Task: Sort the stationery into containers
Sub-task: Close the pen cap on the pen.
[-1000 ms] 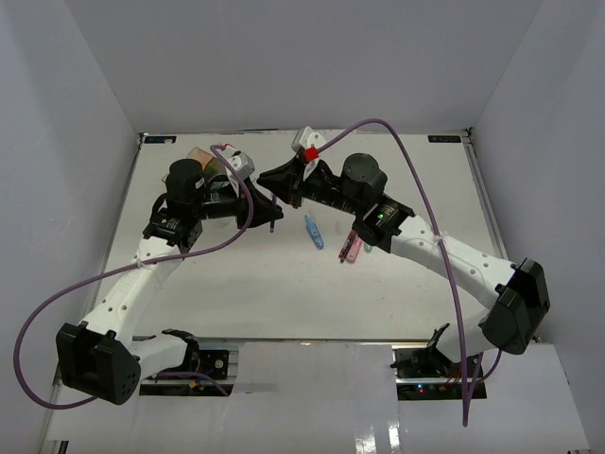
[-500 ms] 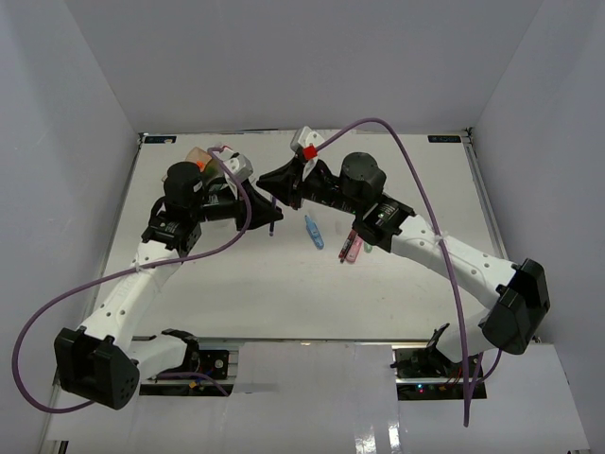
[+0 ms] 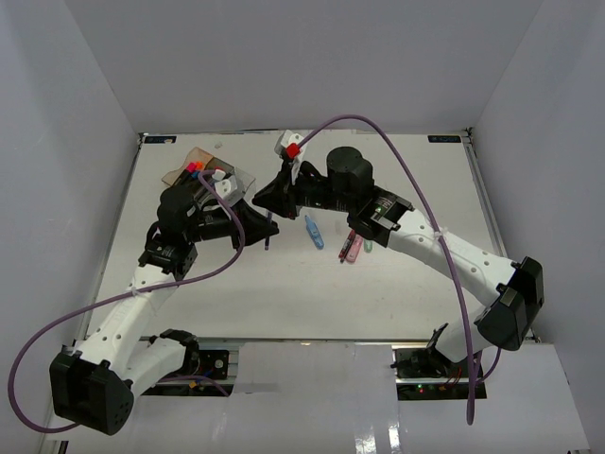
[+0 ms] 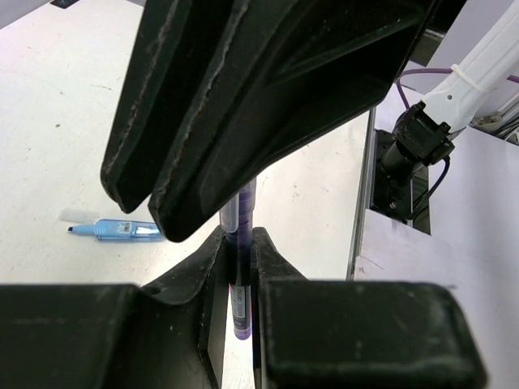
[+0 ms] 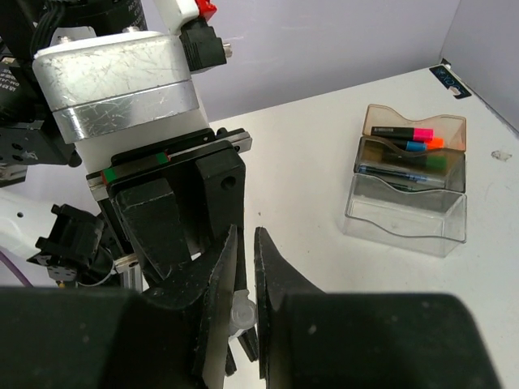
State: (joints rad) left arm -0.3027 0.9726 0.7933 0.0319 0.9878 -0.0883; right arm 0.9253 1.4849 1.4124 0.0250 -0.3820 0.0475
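Observation:
My left gripper (image 4: 235, 243) is shut on the barrel of a thin purple pen (image 4: 241, 285), held above the table. From the other side my right gripper (image 5: 243, 243) is shut on that pen's clear cap (image 5: 243, 310). In the top view the two grippers, left (image 3: 263, 225) and right (image 3: 263, 197), meet tip to tip left of the table's middle. The purple pen (image 3: 268, 242) pokes out below them. The containers (image 3: 203, 170) stand at the back left. In the right wrist view the containers (image 5: 409, 212) hold pink, orange, blue and green markers.
A light blue marker (image 3: 314, 232) lies at mid-table, also visible in the left wrist view as the blue marker (image 4: 122, 230). A small cluster of pink and mint markers (image 3: 353, 249) lies just right of it, under the right forearm. White walls enclose the table.
Both grippers, still joined on the pen, have shifted slightly toward the near edge. The left wrist has dropped back, uncovering the containers.

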